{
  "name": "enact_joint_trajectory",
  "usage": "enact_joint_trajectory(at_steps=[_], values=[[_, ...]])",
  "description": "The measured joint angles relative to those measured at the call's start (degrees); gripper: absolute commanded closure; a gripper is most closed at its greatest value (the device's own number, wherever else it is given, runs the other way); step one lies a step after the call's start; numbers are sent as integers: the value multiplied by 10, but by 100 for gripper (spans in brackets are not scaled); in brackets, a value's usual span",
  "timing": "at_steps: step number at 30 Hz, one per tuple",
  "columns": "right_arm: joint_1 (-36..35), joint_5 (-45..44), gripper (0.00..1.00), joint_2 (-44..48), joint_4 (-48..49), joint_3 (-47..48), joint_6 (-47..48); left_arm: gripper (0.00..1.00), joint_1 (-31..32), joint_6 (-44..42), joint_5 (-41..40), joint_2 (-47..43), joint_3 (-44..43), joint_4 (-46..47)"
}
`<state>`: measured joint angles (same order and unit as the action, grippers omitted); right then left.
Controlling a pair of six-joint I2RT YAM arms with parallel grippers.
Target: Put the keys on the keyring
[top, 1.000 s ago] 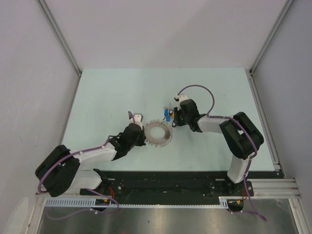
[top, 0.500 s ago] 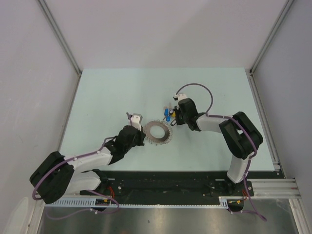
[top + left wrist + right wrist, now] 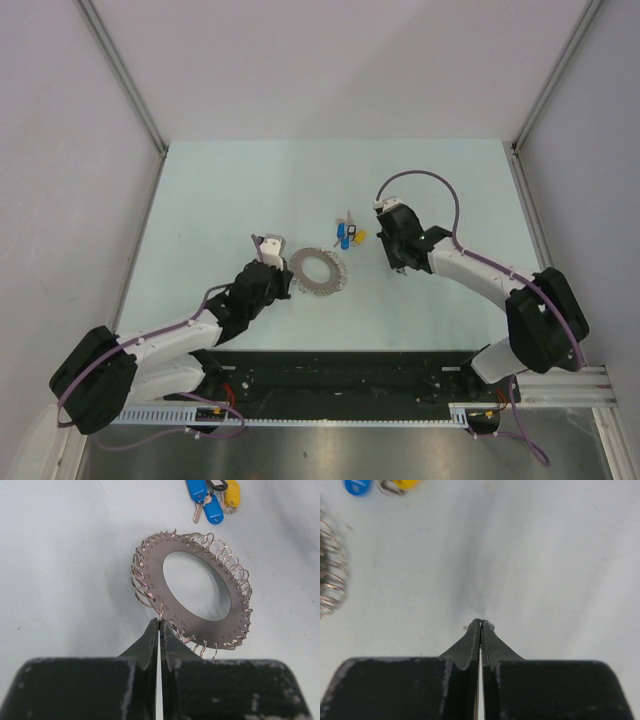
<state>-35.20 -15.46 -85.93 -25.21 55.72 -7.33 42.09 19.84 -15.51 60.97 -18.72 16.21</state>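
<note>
No readable text, faint marks along the keyring (image 3: pixel 150 575) rim (perhaps numerals), too small to tell

Two matching arms on show: the left arm (image 3: pixel 170 340) and the right arm (image 3: pixel 470 268) are white tubular links broken up by chunky black joint housings, each trailed by a thin purple cable (image 3: pixel 415 175) that arcs out just behind the fingers. Up close, the left gripper (image 3: pixel 160 622) and right gripper (image 3: pixel 481 624) look alike, with matte black fingers (image 3: pixel 148 645) tapering to thin points from a wide black block (image 3: pixel 75 690) flecked with pale scuffs. Just back of the fingers sits a small white wrist box (image 3: pixel 270 244).
</note>
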Motion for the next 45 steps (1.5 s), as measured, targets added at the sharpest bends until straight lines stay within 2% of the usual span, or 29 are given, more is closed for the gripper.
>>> enact_joint_trajectory(at_steps=[6, 10, 17, 27, 30, 34, 37, 45], values=[[3, -76, 100, 18, -137, 31, 24, 100, 0, 0, -12, -25, 16, 0], [-2, -103, 100, 3, -186, 42, 42, 100, 0, 0, -19, -30, 21, 0], [-85, -75, 100, -51, -184, 50, 69, 99, 0, 1, -24, -30, 21, 0], [-179, -54, 100, -219, -159, 146, 85, 100, 0, 1, -33, -41, 21, -3], [-196, -60, 91, -238, -163, 158, 89, 100, 0, 1, -38, -44, 21, -4], [-205, -28, 72, -238, -145, 169, 84, 100, 0, 1, -39, -44, 21, -5], [-205, -8, 63, -234, -135, 171, 83, 100, 0, 1, -39, -47, 21, -7], [-201, 30, 63, -181, -111, 168, 85, 100, 0, 1, -43, -65, 21, -9]])
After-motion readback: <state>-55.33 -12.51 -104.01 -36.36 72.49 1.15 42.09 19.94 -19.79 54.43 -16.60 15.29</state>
